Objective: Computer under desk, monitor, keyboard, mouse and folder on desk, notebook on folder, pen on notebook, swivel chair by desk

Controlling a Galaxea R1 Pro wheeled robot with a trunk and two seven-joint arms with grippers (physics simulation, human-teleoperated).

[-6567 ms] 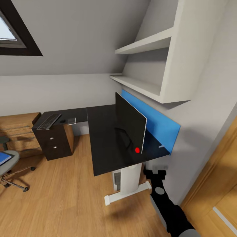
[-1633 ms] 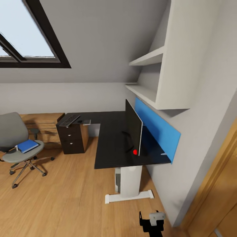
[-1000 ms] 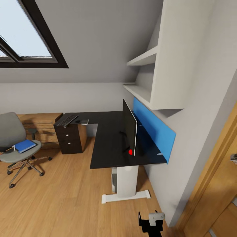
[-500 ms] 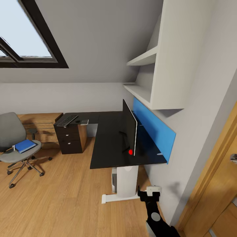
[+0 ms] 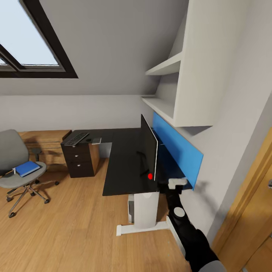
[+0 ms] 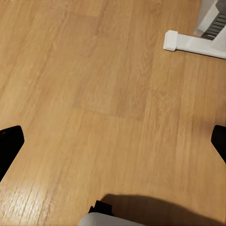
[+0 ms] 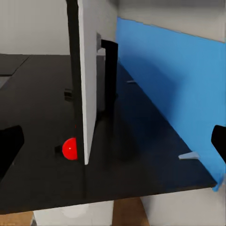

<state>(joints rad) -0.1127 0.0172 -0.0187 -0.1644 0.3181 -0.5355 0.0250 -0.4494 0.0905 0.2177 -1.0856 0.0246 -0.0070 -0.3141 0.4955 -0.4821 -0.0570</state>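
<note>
One tool, the right (image 5: 177,184), hangs spread wide and empty at the bench (image 5: 121,166) corner beside the monitor (image 5: 149,151), likely readying a reposition. Left tool's tips also parted over bare floor (image 6: 94,94).

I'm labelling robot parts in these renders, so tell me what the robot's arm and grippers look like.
The right arm is glossy black and rounded, with a grey disc at a joint, ending in the right gripper, topped by a light-grey block. In both wrist views the fingertips are plain black. No cables or markings show.
</note>
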